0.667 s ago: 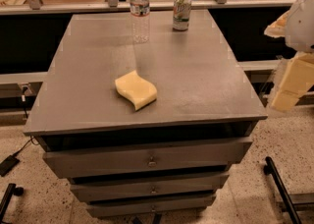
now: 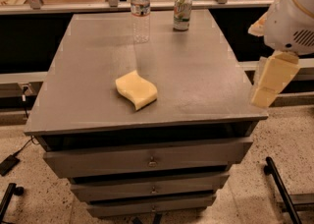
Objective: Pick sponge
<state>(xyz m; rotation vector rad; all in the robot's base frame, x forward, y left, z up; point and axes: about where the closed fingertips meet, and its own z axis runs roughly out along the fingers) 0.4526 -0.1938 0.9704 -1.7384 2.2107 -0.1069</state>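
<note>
The sponge (image 2: 136,89) is a pale yellow foam pad with wavy sides. It lies flat on the grey cabinet top (image 2: 196,70), a little left of the middle and toward the front. My gripper (image 2: 256,66) hangs at the right edge of the view, just off the cabinet's right side and well right of the sponge. Its two pale yellow fingers (image 2: 273,79) stand apart with nothing between them. The white wrist housing (image 2: 294,16) sits above them.
A clear water bottle (image 2: 141,9) and a soda can (image 2: 182,12) stand at the back of the cabinet top. The cabinet has three drawers (image 2: 149,159) below. A railing runs behind it. Black legs (image 2: 279,188) and a cable (image 2: 10,161) lie on the floor.
The gripper has moved a little left toward the cabinet's right edge. The view has not shifted. The sponge, bottle and can have not moved.
</note>
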